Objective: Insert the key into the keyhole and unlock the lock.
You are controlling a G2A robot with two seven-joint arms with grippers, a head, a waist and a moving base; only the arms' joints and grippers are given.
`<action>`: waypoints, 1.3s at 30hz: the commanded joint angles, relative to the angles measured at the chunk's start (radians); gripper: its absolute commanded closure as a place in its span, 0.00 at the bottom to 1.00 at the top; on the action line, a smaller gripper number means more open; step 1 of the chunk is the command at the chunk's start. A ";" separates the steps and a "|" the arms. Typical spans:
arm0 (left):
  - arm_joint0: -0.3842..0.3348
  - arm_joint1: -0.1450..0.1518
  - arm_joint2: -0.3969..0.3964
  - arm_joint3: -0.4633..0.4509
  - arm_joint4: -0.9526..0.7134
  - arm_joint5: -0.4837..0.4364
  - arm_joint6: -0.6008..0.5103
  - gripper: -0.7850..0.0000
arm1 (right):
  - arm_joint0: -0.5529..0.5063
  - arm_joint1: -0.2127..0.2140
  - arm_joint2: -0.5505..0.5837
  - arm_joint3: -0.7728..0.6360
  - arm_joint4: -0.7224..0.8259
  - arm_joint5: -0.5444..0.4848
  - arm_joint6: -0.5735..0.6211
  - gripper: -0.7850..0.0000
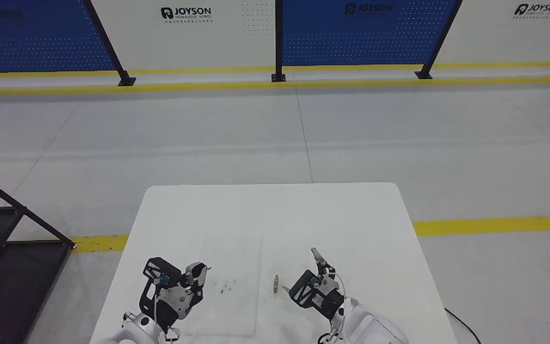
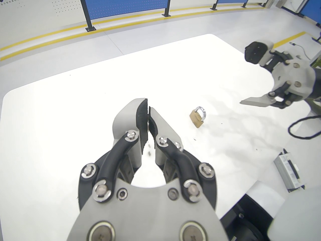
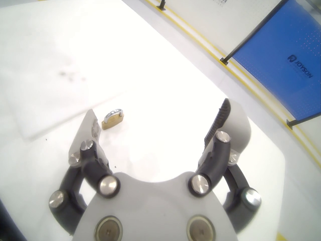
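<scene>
- We see the padlock standing upright on the white table, between the 2 arms and nearer the right one. Its brass body and silver shackle are both exposed, and the shackle looks seated, so we judge it is not yet unlocked.
- The right gripper hangs low over the table with its fingers spread wide. 1 fingertip sits just beside the padlock body. We read this stance as set up to take hold of the lock and steady it, which the insertion will need.
- The left gripper is off to the other side, well apart from the padlock, with its 2 pads pressed together. A flat key could be pinched there, which would explain the closure, but we cannot make out a key between the pads.
- We cannot tell which way the keyhole faces, so lining up remains an open question.
- A few dark specks mark the table between the left gripper and the padlock. They are too small to identify.
</scene>
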 commanded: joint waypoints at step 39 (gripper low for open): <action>-0.018 -0.002 0.015 0.018 -0.005 0.013 0.029 1.00 | 0.187 -0.115 -0.302 0.342 0.230 0.291 0.107 0.51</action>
